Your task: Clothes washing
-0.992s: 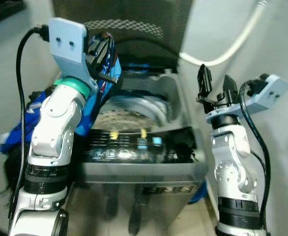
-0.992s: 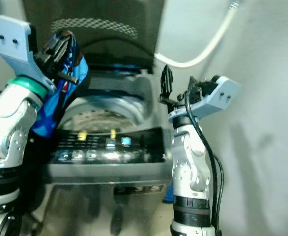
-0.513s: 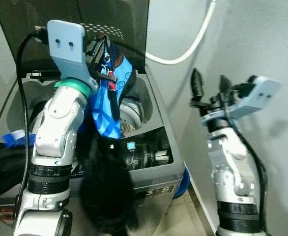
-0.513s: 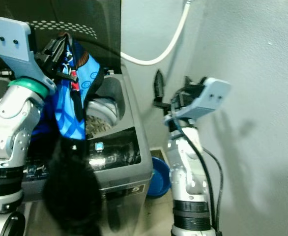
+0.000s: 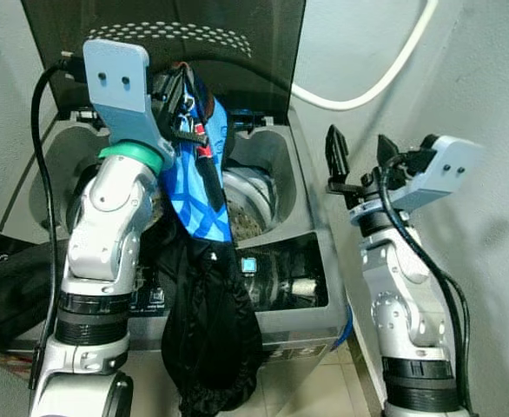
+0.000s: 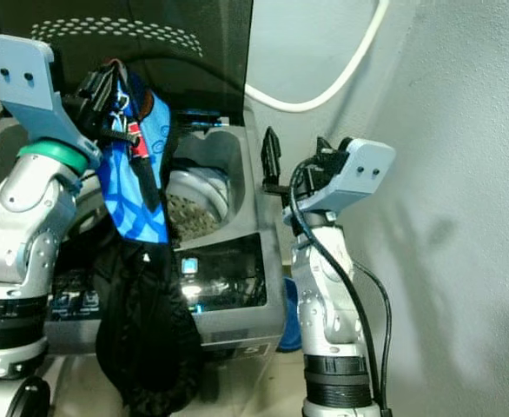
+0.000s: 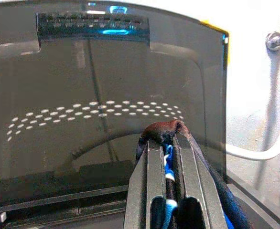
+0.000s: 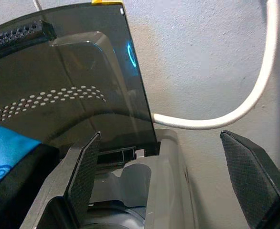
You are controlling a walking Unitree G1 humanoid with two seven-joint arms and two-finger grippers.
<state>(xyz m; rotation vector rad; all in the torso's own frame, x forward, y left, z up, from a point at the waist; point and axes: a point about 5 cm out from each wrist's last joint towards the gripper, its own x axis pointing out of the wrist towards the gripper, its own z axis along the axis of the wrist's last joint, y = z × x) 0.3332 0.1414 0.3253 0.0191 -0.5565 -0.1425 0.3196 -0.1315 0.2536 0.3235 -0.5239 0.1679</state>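
Fingers of our left gripper (image 7: 167, 191) are clenched on the top of a blue patterned garment (image 5: 195, 187), with a dark garment (image 5: 209, 334) hanging straight down beneath it. The bundle's long axis runs vertically from our fingers, and its lower end dangles in front of the control panel (image 5: 276, 278), outside the washing machine (image 5: 302, 317). The open drum (image 5: 250, 200) lies just to the right and far side of the hanging clothes, under the raised lid (image 5: 163, 39). We judge the load must swing farther in and over the drum before release. Our right gripper (image 5: 356, 156) hovers at the machine's right edge, fingers spread and empty, beside the white hose (image 5: 372, 82).
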